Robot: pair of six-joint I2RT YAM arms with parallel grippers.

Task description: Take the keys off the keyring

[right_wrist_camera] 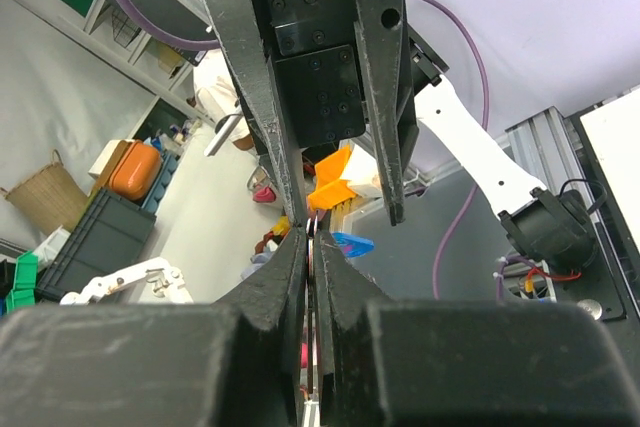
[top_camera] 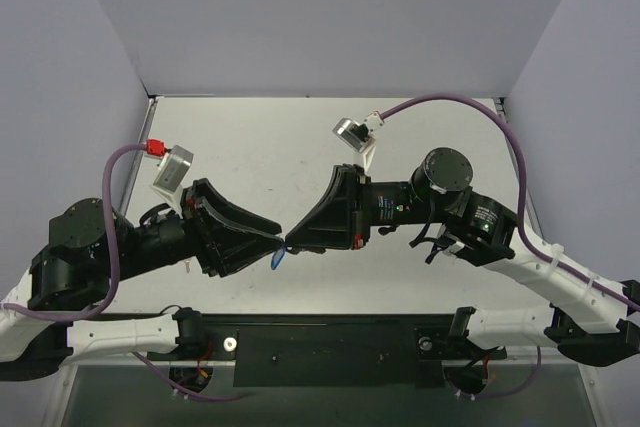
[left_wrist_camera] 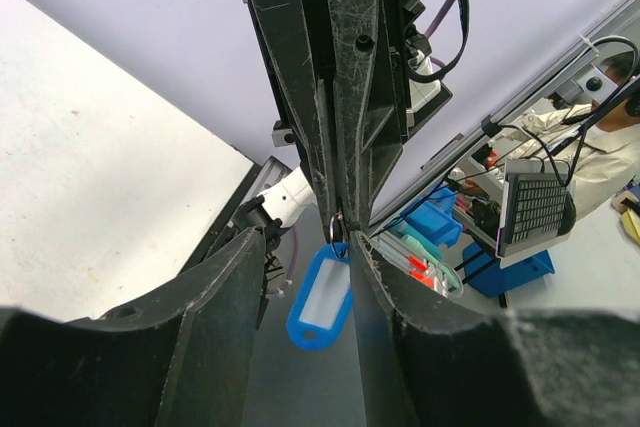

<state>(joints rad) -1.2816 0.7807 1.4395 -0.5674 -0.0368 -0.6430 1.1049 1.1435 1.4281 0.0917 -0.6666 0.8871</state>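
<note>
We find the right hand [top_camera: 289, 243] closed, with a thin metal ring [right_wrist_camera: 312, 362] pinched between its fingers. The keyring [left_wrist_camera: 321, 299], a blue tag on that ring, hangs just off that hand's tips, clear of the tabletop [top_camera: 250, 147]. The left hand [left_wrist_camera: 307, 244] meets the right hand tip to tip, its jaws standing apart on either side of the tag. We cannot tell whether they touch it.

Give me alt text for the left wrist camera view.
A blue key tag hangs by its thin ring from the shut tips of the right tool, entering from the top. The open fingers of the left tool flank the tag.
</note>
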